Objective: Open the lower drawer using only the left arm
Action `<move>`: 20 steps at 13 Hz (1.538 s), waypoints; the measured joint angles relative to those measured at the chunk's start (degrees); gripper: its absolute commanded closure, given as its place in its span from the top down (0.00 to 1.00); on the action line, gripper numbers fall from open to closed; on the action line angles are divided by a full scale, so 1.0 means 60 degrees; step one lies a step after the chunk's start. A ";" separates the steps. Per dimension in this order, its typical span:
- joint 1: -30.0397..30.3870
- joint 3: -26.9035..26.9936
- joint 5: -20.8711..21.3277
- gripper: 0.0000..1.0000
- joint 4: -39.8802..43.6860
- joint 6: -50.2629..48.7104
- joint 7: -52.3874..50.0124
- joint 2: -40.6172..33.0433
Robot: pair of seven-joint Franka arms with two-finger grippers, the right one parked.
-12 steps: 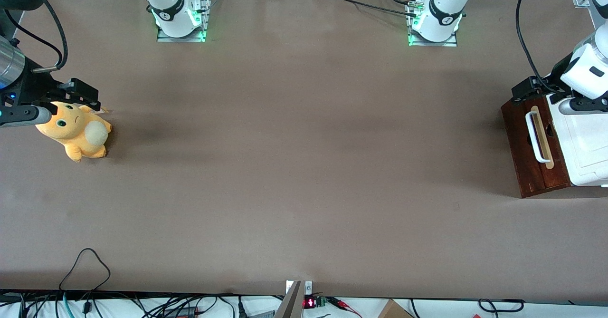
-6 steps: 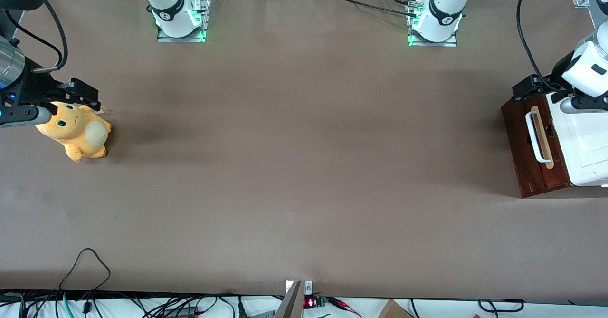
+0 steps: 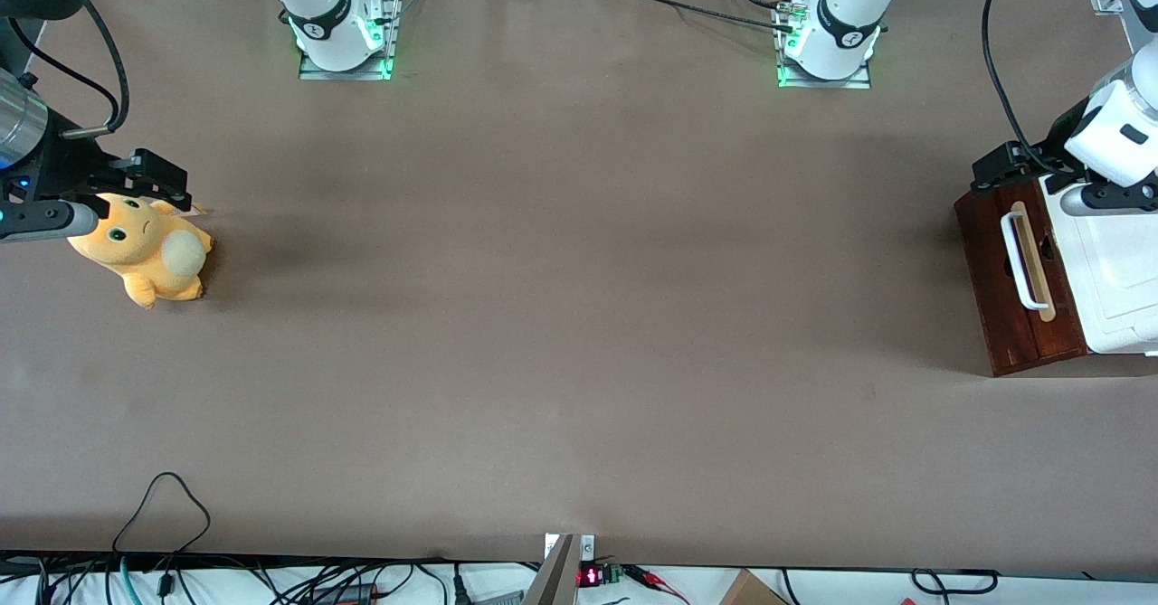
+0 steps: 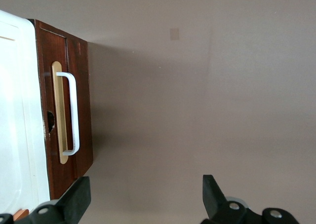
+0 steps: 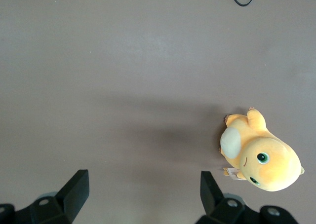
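The left arm [image 3: 1117, 135] holds its gripper [image 4: 143, 199] spread wide above the counter [image 3: 579, 316]. Below it and to one side, the lower drawer [image 4: 66, 115] sits shut, its white handle [image 4: 73, 113] untouched.

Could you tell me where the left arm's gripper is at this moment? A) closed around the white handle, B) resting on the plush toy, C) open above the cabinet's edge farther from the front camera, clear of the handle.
C: the gripper hangs open above the lower drawer, its fingers spread, with the white handle untouched.
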 measured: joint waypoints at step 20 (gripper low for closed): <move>0.0017 -0.3262 0.8116 0.99 -0.1052 -0.1951 -0.6195 0.2948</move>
